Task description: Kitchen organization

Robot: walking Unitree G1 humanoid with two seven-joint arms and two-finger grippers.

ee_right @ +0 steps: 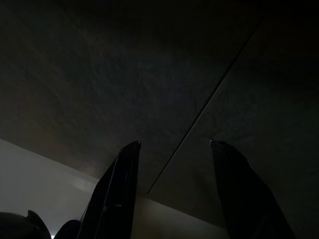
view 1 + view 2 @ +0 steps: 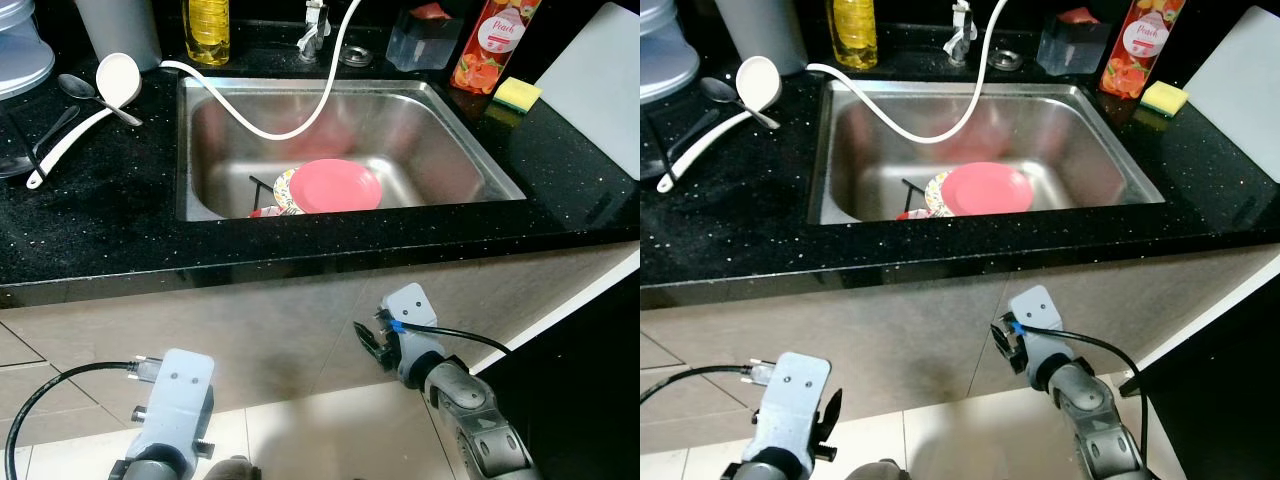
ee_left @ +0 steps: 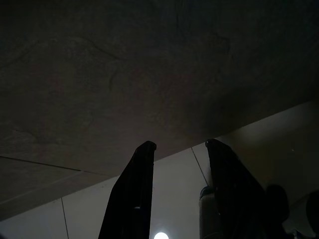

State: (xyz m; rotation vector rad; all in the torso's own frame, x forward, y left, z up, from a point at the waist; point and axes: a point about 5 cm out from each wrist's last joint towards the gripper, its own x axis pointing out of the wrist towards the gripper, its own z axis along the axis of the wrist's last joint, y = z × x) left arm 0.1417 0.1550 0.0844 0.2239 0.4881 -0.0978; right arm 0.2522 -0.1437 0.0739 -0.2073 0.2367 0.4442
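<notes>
A pink plate (image 2: 338, 186) lies in the steel sink (image 2: 455, 125), on top of a patterned plate (image 2: 283, 190), with a dark utensil (image 2: 259, 182) beside them. A white ladle (image 2: 95, 100) and a metal spoon (image 2: 88, 92) rest on the black counter (image 2: 100, 230) to the left. Both arms hang below the counter front. My left gripper (image 3: 177, 147) is open, facing the cabinet panel. My right gripper (image 1: 174, 144) is open too, with nothing between its fingers.
A white hose (image 2: 300, 120) loops over the sink to the counter at left. Behind stand a yellow oil bottle (image 2: 207, 30), a clear box (image 2: 425, 38), a peach bottle (image 2: 490, 45) and a yellow sponge (image 2: 518, 94). A white board (image 2: 600, 80) lies at right.
</notes>
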